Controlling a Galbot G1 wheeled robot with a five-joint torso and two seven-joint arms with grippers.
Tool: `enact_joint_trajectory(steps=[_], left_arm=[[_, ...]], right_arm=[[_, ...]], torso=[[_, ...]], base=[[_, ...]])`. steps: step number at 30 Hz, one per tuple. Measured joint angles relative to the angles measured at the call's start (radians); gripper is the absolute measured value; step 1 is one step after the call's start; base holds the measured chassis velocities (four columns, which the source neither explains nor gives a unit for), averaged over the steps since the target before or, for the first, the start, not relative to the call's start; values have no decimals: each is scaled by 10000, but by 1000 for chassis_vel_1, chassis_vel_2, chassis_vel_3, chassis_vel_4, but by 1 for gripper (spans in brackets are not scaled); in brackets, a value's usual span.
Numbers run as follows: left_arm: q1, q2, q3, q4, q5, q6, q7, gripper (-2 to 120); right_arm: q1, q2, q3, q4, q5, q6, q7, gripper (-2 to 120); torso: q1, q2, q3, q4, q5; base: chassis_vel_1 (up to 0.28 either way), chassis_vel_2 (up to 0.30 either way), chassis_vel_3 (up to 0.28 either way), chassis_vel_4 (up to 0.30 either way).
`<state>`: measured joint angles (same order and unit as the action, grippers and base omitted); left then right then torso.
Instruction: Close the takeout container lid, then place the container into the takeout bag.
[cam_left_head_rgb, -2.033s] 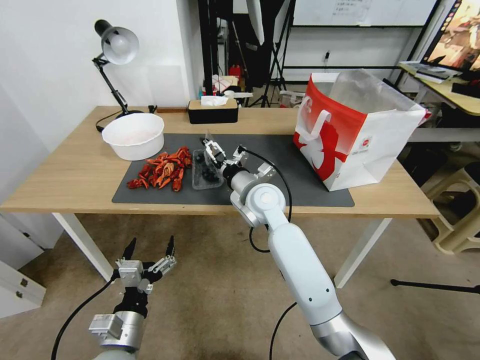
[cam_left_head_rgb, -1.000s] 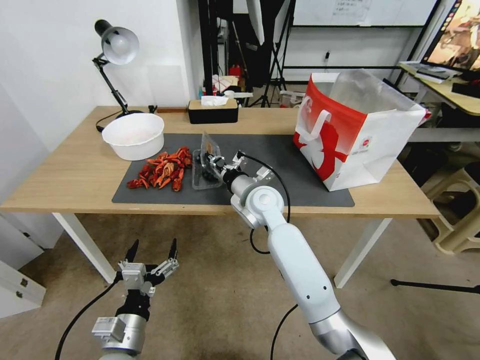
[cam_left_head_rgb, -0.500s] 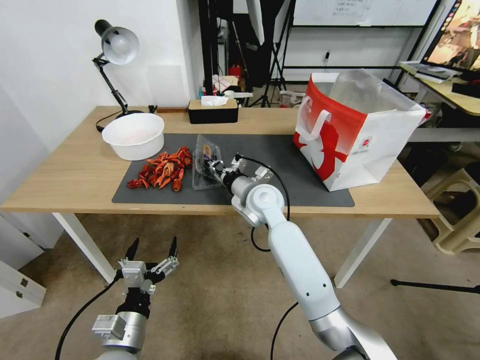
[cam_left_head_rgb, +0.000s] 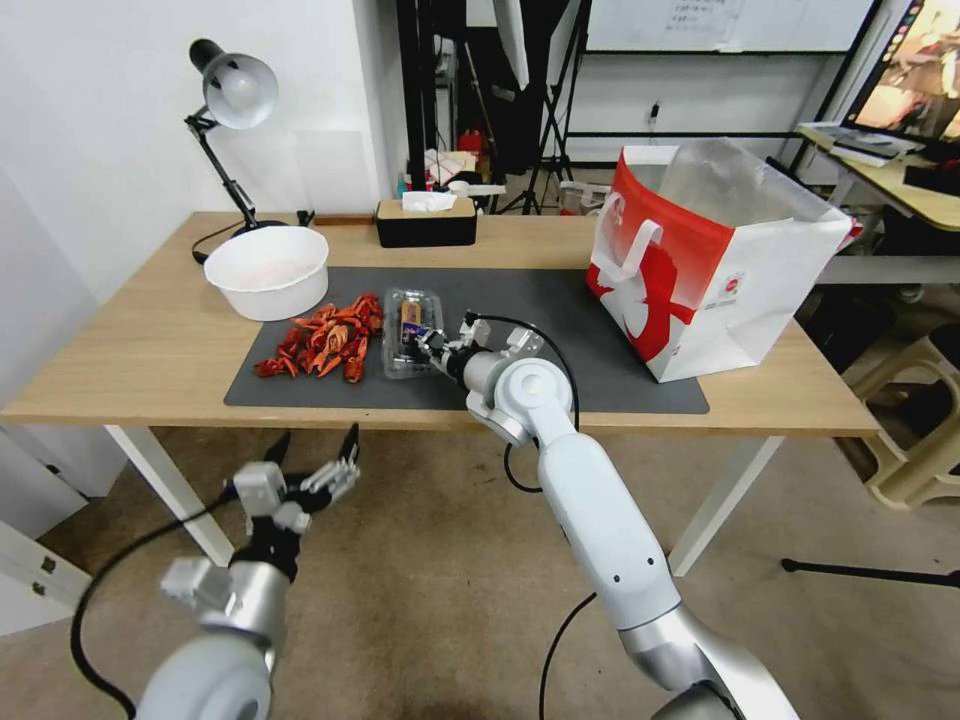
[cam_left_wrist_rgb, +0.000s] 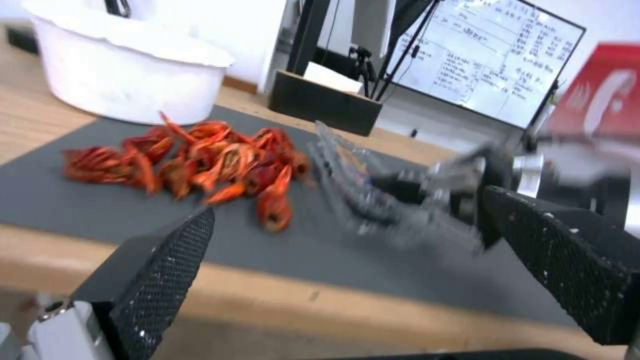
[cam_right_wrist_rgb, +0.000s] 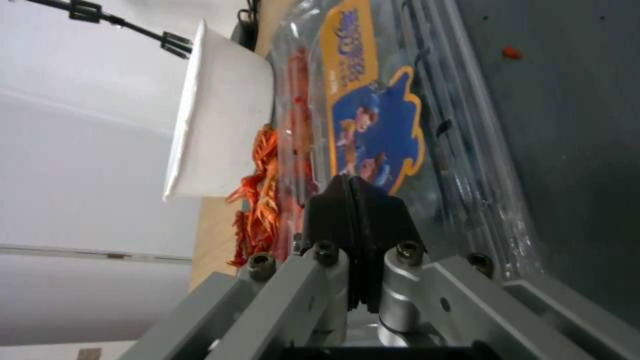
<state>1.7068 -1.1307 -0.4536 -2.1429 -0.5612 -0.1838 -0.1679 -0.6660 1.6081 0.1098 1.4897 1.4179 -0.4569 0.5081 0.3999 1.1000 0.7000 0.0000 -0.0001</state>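
- The wooden table spans the middle of the head view, with a dark grey mat across its centre.
- The takeout bag stands upright and open at the right of the frame, partly on the mat's right end, well apart from the container.
- A white bowl sits left of centre at the mat's far corner; a heap of red crayfish lies just below it.
- The takeout container lies on the mat near the centre of the frame, just beside the crayfish, its lid folded down flat, label up.
- The right gripper sits at the container's right edge, its 2 fingers pressed together against the lid.
- The left gripper hovers at lower left, below the table edge, fingers spread.
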Motion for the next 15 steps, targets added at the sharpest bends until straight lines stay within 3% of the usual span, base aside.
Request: enact_joint_trajectory(steps=[4,5,6,8,9,10,13,14,15], left_arm=[[-842,820,67,-616,-1925,883,-329,100],[-1399,1239,96,-941,-2947,1494,-898,100],[-1399,1239,96,-941,-2947,1494,-898,100],[-2133,1719,58,-1245,-4295,2203,-1463,100],[-2814,2096,-3,-1357,-5587,2679,-1847,100],[-2814,2096,-3,-1357,-5587,2679,-1847,100],[-4538,2908,-46,-1041,-9055,3575,-2651,100],[-4538,2908,-46,-1041,-9055,3575,-2651,100],[-5053,3029,-6,-771,-9989,3796,-2815,100]], right_arm=[[26,1,-26,48,36,-223,241,0],[37,1,-45,71,47,-291,328,0],[37,1,-45,71,47,-291,328,0],[48,1,-88,87,50,-325,343,0],[51,1,-124,123,50,-350,362,0],[51,1,-124,123,50,-350,362,0],[55,0,-169,168,43,-419,408,0],[55,0,-169,168,43,-419,408,0],[55,0,-169,188,40,-431,430,0]], torso=[[0,0,0,2,-1],[0,0,0,-1,0],[0,0,0,-1,0],[1,0,1,-1,0],[1,0,0,0,0],[1,0,0,0,0],[1,0,1,0,0],[1,0,1,0,0],[1,0,1,0,-1]], base=[[0,0,0,0],[0,0,0,0],[0,0,0,0],[0,0,0,0],[0,0,0,0],[0,0,0,0],[0,0,0,0],[0,0,0,0],[0,0,0,0]])
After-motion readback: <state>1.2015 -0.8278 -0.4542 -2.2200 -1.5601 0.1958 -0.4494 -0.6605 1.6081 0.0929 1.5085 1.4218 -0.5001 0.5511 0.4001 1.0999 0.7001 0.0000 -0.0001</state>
